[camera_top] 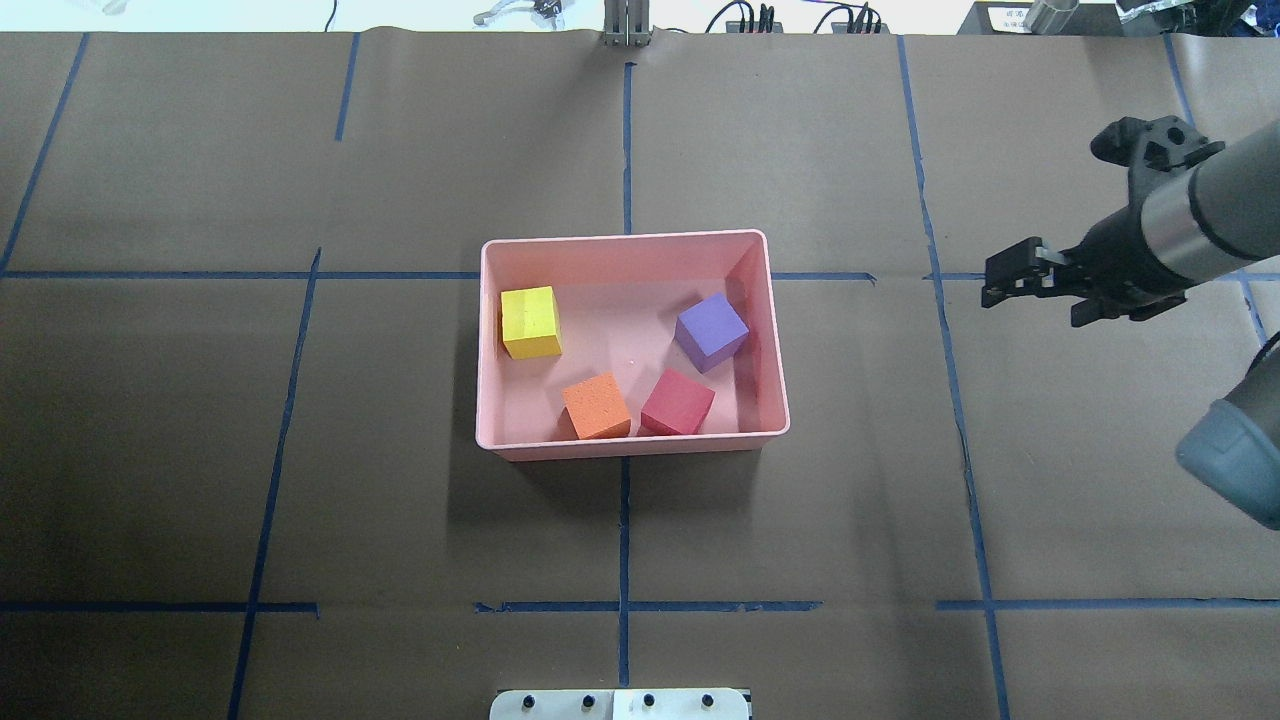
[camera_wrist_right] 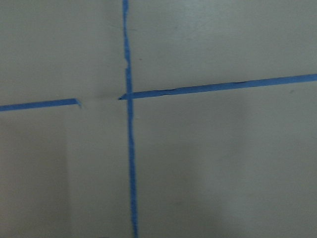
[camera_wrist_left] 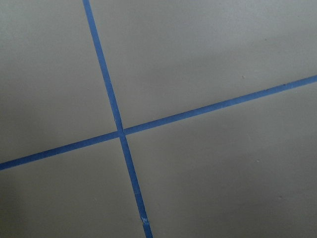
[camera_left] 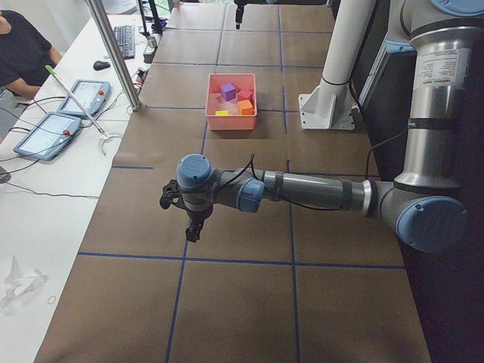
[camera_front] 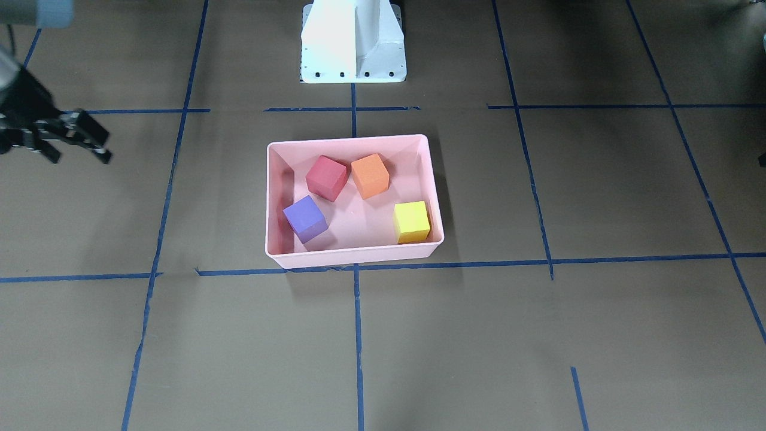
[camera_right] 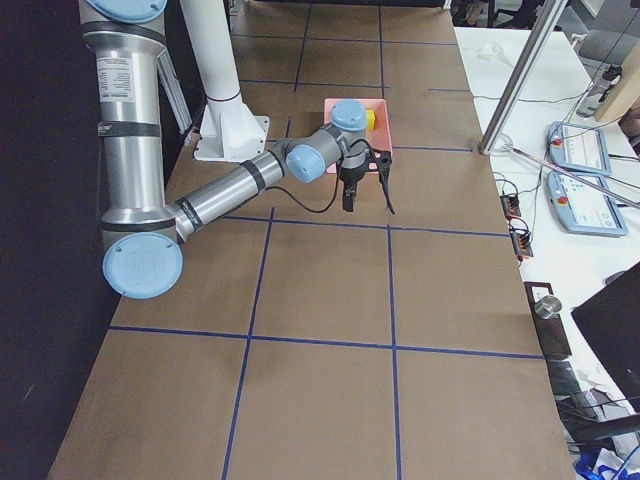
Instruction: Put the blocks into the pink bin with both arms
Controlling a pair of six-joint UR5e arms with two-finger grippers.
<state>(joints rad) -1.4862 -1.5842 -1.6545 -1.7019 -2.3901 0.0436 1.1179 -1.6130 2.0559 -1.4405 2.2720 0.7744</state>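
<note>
right gripper (camera_top: 992, 283) was spread, empty | left gripper (camera_left: 193, 233): could not tell | four blocks (camera_front: 326, 178) lay in pink bin (camera_front: 353, 258)

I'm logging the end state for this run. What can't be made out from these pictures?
- Left tool: seen only in the exterior left view, small; whether open or closed can't be made out.
- Pink bin: in the exterior right view the right arm hides most of it; only the yellow block clearly shows.
- Wrist views: only table and tape; right one blurred.
</note>
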